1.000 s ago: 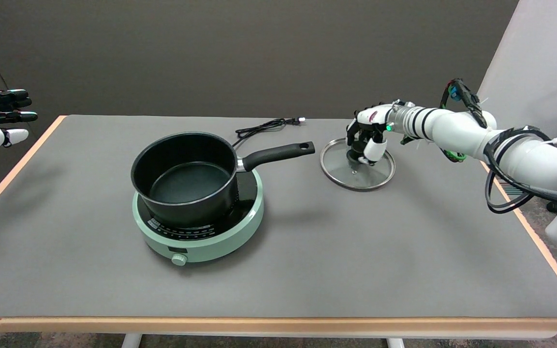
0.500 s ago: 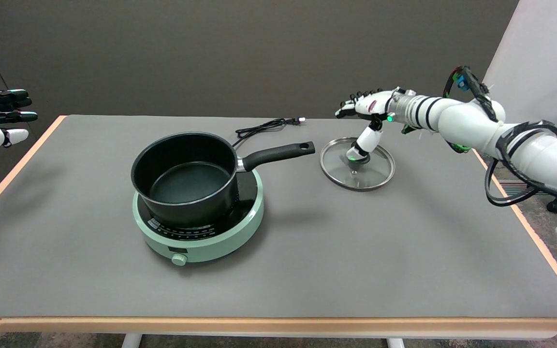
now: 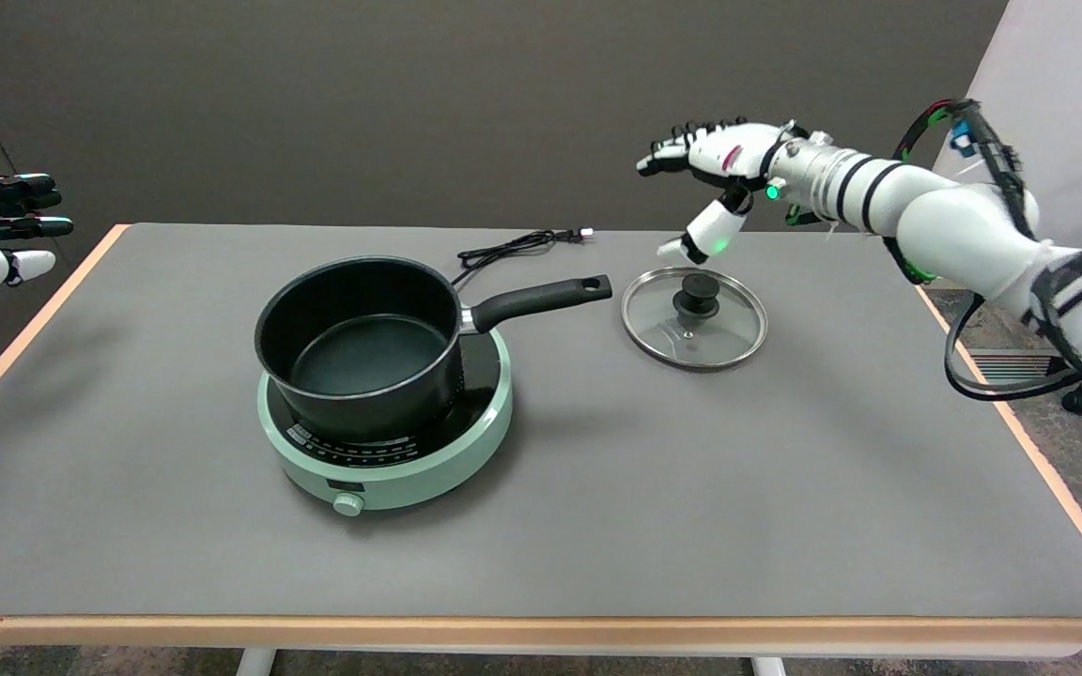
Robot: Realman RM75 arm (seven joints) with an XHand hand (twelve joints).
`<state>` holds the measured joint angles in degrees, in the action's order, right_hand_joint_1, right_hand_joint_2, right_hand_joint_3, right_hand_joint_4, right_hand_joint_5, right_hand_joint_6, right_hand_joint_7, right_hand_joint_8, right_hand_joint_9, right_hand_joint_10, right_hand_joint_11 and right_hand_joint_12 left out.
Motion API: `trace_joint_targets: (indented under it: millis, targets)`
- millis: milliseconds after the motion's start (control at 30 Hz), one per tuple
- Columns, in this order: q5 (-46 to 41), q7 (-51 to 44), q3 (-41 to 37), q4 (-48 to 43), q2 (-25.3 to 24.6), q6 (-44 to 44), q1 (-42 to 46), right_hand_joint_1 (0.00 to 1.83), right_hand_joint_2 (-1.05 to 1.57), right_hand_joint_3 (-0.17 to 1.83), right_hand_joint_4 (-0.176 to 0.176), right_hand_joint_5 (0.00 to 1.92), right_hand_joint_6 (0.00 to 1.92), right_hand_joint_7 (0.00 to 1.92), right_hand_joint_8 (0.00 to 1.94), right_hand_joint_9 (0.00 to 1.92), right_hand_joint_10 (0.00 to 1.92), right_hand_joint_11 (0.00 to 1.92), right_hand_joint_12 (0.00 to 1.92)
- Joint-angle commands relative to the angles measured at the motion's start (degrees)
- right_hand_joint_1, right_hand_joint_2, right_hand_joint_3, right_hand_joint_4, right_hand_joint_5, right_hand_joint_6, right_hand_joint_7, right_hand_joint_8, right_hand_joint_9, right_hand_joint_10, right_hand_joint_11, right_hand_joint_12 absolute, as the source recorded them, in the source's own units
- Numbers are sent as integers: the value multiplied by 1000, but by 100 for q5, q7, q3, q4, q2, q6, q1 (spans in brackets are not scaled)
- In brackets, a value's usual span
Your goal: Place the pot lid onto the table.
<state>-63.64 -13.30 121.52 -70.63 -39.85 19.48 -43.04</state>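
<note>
Pot lid (image 3: 694, 319) is lying flat on the table (image 3: 597, 526), knob up, toward the far right corner, just beside the tip of the pot's handle (image 3: 541, 299) but apart from it. Right hand (image 3: 712, 178) is hovering above the lid's far edge, fingers spread and holding nothing, thumb hanging down toward the knob (image 3: 696, 293) without touching.

Handling, by judgement: lid looks like clear glass in a thin metal rim, so it is stiff, fairly light, breakable if dropped or knocked, and slick on the glass face. The black knob at its centre is the only sensible hold; the rim is sitting too flush with the table for fingers to get under.

Pot (image 3: 358, 343) is standing open on the green cooker (image 3: 391, 451) near the middle of the table; a black cord (image 3: 513, 246) is lying by the far edge.

Placement is looking done.
</note>
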Motion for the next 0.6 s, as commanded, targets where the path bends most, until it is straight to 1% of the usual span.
trace_joint_targets:
  millis: [33,100,167,200,333,467,533,600]
  targets:
    - [508,17,-2921,-3069,223,155,2589,586,313,861,106,276,154,197,125,159,242,167,599]
    - [901,17,-3392,-3393,39,118,2969,596,337,854,102,301,158,222,148,201,214,191,581]
    - [1087,17,-3821,-3624,-178,-5,3253,599,350,854,99,308,160,243,156,232,206,205,576]
    - [1040,22,-4081,-3684,-337,-191,3436,600,356,858,97,309,160,252,157,244,207,217,574]
    - [623,-19,-4625,-3665,-799,-1273,3858,596,377,863,79,334,164,286,160,279,211,240,580]
    - [616,6,-4786,-3691,-1125,-2107,4048,572,417,862,63,358,169,320,166,315,213,254,590]
    - [640,17,-4762,-3684,-1200,-2412,4087,570,422,859,56,356,169,321,166,315,213,248,584]
    - [680,17,-4694,-3684,-1251,-2734,4151,569,423,855,37,334,167,297,165,294,206,229,563]
